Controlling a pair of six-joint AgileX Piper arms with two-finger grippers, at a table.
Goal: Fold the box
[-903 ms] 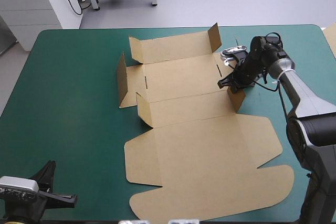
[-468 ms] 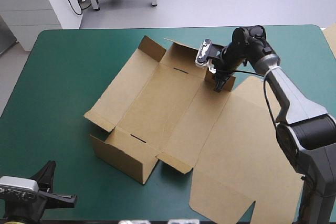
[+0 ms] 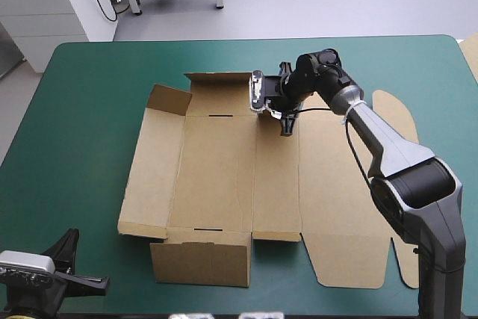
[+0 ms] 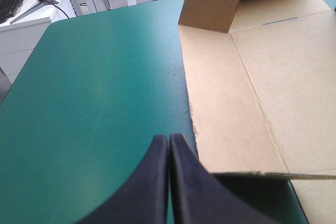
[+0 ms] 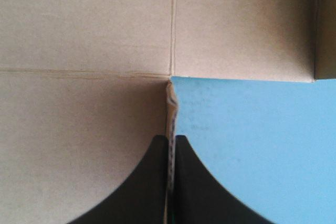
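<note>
- Teal-green table cover [image 3: 82,132] is seen under everything, and a strip along its left side is left bare.
- Brown board makes up the box [image 3: 216,169], which is laid open at the middle of the table, reaching toward the right edge.
- Its lid panel [image 3: 336,184] is spread flat on the right-hand side, with rounded ears at the far and near ends.
- A near wall [image 3: 202,263] is raised along the box's near edge, and a far wall [image 3: 219,80] is raised opposite it.
- A corner flap [image 3: 168,100] is stood up at the far left corner, and the long left panel is laid flat.
- At the far edge, where base and lid meet, the right gripper [image 5: 171,140] is pressed down, its black fingers all but closed with board pinched between them.
- By the table's near left corner the left gripper [image 4: 169,139] is held with its fingers together and nothing between them, near the box's near left corner but not touching it.
- A thin tab [image 5: 170,108] is what is pinched, seen edge-on beside bare cover.
- The box is judged to be at an early stage: it is being positioned by that tab and most walls are not yet raised.
- For the next move, a release of the tab is called for, then both grippers are needed on the left panel and side walls so they can be lifted and tucked.
</note>
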